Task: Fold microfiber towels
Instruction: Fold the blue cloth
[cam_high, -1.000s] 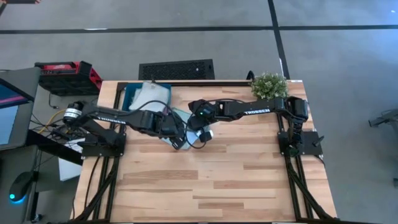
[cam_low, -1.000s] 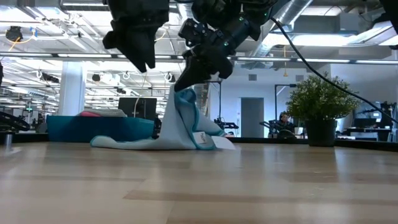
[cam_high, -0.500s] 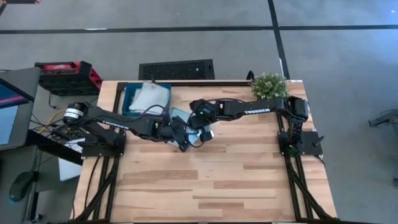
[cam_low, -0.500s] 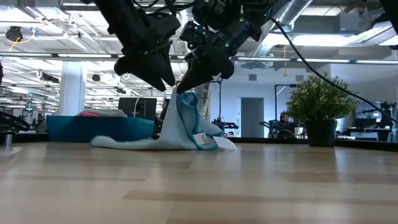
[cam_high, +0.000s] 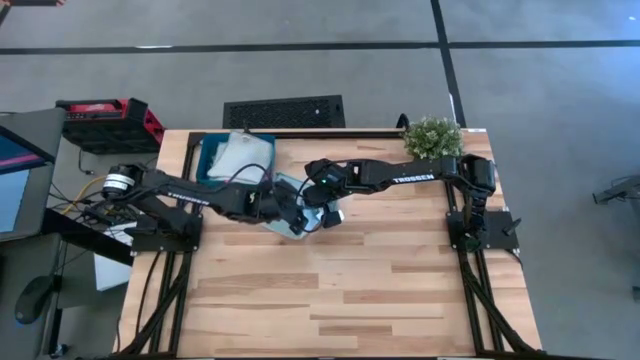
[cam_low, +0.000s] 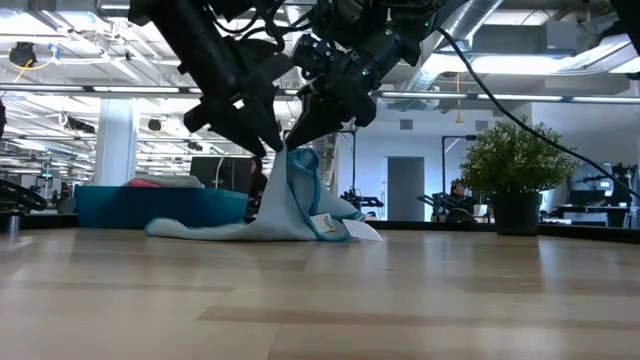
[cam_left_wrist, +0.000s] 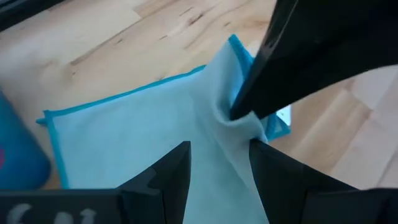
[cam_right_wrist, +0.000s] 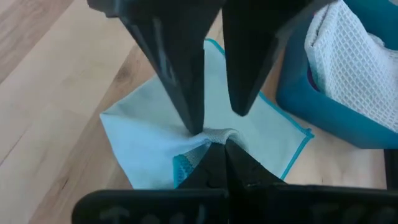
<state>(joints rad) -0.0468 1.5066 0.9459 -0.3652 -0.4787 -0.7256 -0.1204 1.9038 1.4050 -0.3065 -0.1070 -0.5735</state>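
The right hand (cam_low: 292, 143) was clamped on a pinch of the light blue towel (cam_low: 290, 212), holding that bunch up off the surface (cam_low: 320, 300) so the cloth hung from it like a small tent. The rest of the towel trailed down and lay spread on the wood just beside the teal tray (cam_low: 160, 205), its free edge reaching toward the tray's wall.

The left hand (cam_low: 268, 150) hung right next to the same peak with its fingers apart, one on either side of the raised fold as its own wrist camera showed, closing on nothing yet.

The main risk, as I judged it, was a collision: the two hands sat almost tip to tip at the pinch, so a small error in the left hand's approach could knock the right fingers or shove the cloth out of their grip. The right hand's hold looked thin, only a small gathered bit of fabric, and a sideways tug could pull it free and drop the towel in a heap.

If the left hand closed too near the peak, it would likely take the same bunch rather than a separate corner, and the towel would stay crumpled. Lifting further might also drag the trailing edge against the tray, where the white towel (cam_high: 238, 155) lay.
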